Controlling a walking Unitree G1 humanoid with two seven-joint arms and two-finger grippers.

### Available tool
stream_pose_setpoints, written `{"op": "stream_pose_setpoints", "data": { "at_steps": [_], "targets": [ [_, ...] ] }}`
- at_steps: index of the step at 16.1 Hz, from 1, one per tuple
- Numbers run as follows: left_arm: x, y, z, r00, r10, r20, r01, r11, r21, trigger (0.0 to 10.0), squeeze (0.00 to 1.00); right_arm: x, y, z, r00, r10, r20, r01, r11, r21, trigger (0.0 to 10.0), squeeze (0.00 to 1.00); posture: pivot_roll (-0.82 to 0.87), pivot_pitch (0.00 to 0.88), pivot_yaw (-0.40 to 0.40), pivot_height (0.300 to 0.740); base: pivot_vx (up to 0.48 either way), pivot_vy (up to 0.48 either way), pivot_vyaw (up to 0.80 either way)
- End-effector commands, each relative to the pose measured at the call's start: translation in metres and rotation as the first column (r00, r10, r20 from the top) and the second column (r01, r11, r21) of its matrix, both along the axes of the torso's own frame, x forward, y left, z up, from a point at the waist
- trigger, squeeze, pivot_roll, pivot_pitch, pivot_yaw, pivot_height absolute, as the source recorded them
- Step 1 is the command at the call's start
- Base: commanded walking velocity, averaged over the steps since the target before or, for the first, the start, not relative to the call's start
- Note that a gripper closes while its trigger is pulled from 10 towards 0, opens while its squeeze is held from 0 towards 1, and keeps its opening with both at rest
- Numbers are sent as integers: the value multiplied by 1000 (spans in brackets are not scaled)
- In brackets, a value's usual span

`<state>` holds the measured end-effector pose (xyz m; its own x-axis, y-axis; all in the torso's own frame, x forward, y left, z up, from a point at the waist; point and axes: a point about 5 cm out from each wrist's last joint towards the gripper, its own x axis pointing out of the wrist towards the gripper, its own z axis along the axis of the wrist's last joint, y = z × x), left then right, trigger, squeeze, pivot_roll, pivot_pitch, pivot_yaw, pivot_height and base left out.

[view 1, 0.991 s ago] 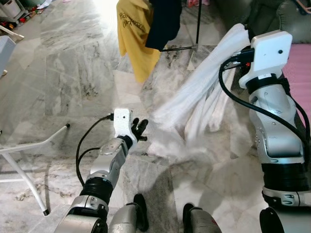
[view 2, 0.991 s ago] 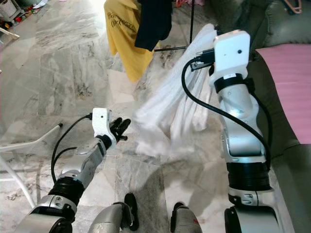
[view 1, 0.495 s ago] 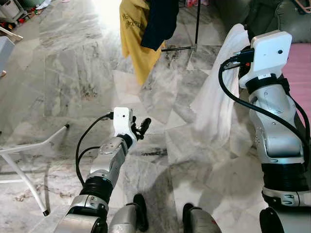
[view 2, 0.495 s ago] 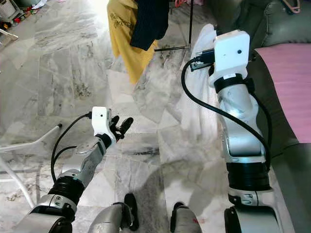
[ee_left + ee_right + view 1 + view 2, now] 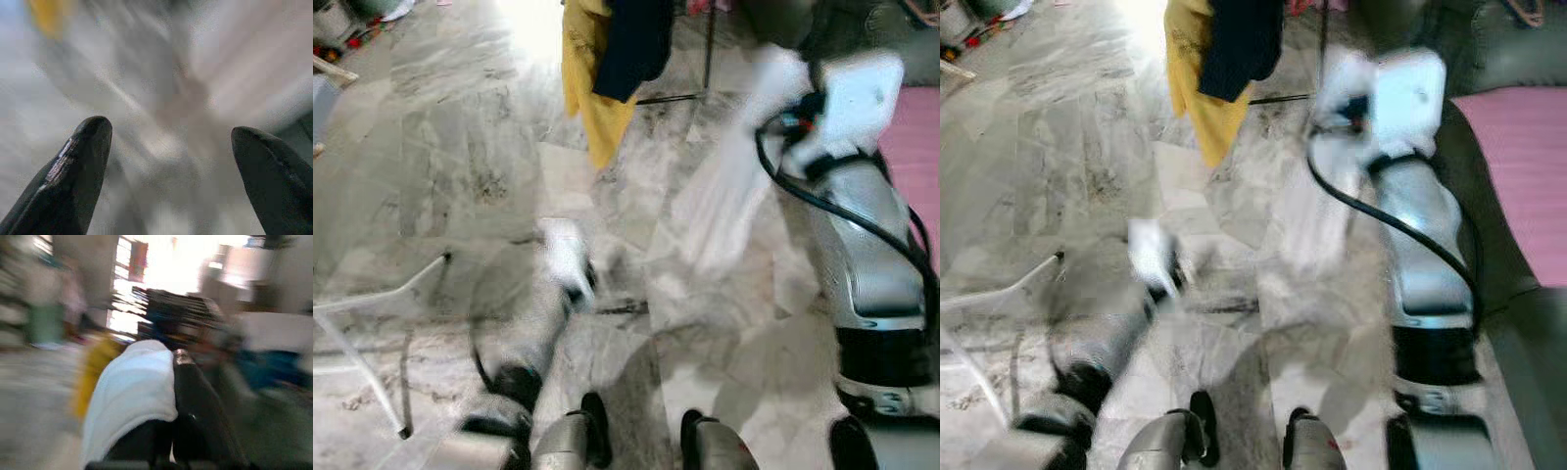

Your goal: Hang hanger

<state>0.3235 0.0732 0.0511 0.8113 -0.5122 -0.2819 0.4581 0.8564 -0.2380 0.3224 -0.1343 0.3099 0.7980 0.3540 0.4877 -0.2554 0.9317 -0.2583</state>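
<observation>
Over marble floor | right gripper raised, clamping white garment | blurred

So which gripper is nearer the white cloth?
Right. The right gripper has the white cloth draped against it; the left gripper hangs open, low over the floor, apart from it.

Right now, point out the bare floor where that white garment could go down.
Open marble floor lies to the robot's left, between the white rack leg and the hanging yellow shirt. It is crowded to the right: white garment, right hand, pink cushion.
</observation>
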Motion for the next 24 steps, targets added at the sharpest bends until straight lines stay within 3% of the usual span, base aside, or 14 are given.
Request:
{"op": "stream_pose_setpoints", "data": {
  "at_steps": [1,5,9,13,16,18,19,24],
  "targets": [
    [-15,-7,-18,997,-62,-52,63,998,12,10000,0,-14,17,5,992,120,22,-120,993,-16,0,0,-246,231,73,740,0,0,0],
    [0,15,-5,998,56,44,-57,998,37,10000,0,-7,13,-32,993,62,-98,-62,998,3,0,0,-226,227,77,740,0,0,0],
    [5,21,-4,993,105,48,-106,994,23,10000,0,-7,21,-32,986,108,-131,-103,993,50,0,0,-222,222,69,740,0,0,0],
    [-2,-1,-8,998,43,35,-43,999,3,10000,0,-17,51,-17,933,337,-130,-322,939,120,0,0,-237,215,56,740,0,0,0],
    [-4,-26,-3,999,-16,39,18,998,-54,10000,0,-32,68,-8,844,519,-132,-492,849,193,0,0,-262,207,43,740,0,0,0],
    [-1,-31,2,998,-19,61,23,998,-64,10000,0,-36,70,-10,825,547,-142,-518,833,195,0,0,-262,207,43,740,0,0,0],
    [2,-30,7,997,7,73,1,994,-106,0,0,-39,71,-11,805,571,-160,-536,816,214,0,0,-279,203,47,740,0,0,0],
    [22,-1,21,974,197,109,-186,977,-103,0,0,-49,71,-11,784,595,-178,-560,801,210,0,0,-294,201,57,740,0,0,0]
  ]
}}
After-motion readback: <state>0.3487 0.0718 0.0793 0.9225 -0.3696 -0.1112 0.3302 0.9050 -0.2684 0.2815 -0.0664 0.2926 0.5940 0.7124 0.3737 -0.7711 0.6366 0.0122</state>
